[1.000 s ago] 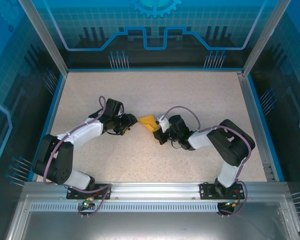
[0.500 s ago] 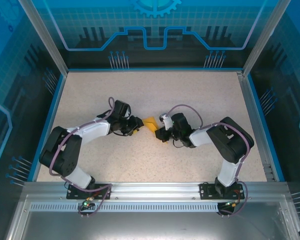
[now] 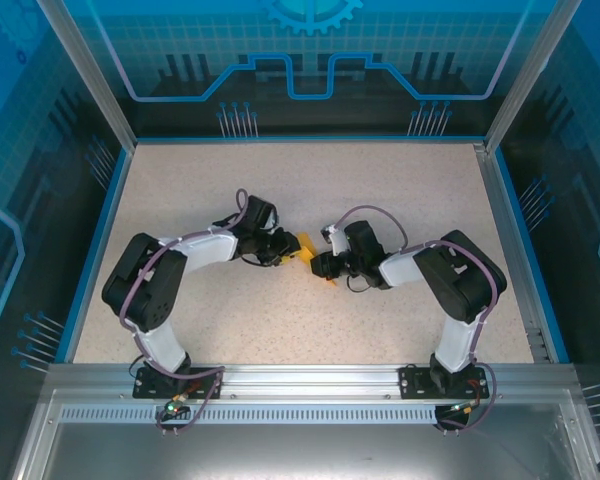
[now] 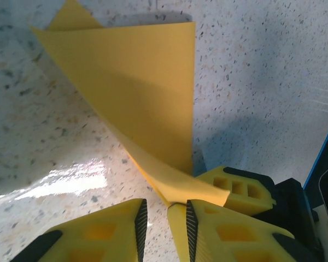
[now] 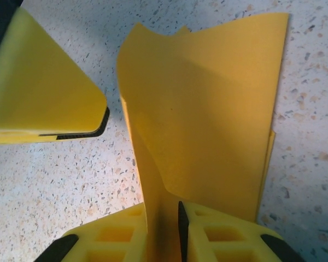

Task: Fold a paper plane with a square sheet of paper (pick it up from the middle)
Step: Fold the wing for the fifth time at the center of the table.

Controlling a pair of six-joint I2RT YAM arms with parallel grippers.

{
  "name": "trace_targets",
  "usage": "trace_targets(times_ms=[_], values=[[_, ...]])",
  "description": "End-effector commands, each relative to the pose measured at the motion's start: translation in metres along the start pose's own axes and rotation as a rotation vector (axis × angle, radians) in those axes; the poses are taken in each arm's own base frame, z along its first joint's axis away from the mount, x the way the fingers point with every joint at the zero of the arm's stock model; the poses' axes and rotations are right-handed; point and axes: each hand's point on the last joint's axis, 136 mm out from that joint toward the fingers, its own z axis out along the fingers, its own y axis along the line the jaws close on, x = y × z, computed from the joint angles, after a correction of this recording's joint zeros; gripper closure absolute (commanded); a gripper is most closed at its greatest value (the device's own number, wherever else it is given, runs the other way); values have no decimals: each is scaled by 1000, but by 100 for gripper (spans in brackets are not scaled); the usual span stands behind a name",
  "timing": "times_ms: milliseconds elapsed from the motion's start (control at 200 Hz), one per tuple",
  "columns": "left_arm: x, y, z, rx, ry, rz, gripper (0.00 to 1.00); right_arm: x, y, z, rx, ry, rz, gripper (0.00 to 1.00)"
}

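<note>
The yellow sheet of paper (image 3: 300, 245) is folded into layers and stands partly off the table between both grippers at mid-table. My left gripper (image 3: 284, 250) reaches it from the left. In the left wrist view the folded paper (image 4: 136, 82) rises ahead, its lower edge lying against the right pad of my left gripper (image 4: 165, 204), with bare table showing beside the other pad; it is open. In the right wrist view a fold of the paper (image 5: 208, 98) runs down between the fingers of my right gripper (image 5: 163, 207), whose jaws stand slightly apart.
The speckled tabletop (image 3: 310, 180) is bounded by a blue rim (image 3: 108, 230) and clear enclosure walls. One right-gripper finger (image 4: 235, 188) sits close beside my left fingers. A left-gripper finger (image 5: 38, 98) shows at the upper left of the right wrist view.
The left arm has swung right up to the paper and its jaws have narrowed. The right jaws have loosened from a tight grip. The paper looks narrower from above.
</note>
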Motion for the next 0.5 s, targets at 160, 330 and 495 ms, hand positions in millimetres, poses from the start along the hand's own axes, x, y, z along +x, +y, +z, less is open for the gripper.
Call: trace_targets(times_ms=[160,330,495], values=[[1,-18,13,28,48,57,76,-4,-3,-1,-25,22,44,76],[1,-19,16,10,58,63,76,-4,-4,0,-35,27,67,73],[2,-17,18,2,62,61,76,-1,-9,0,-42,35,109,74]])
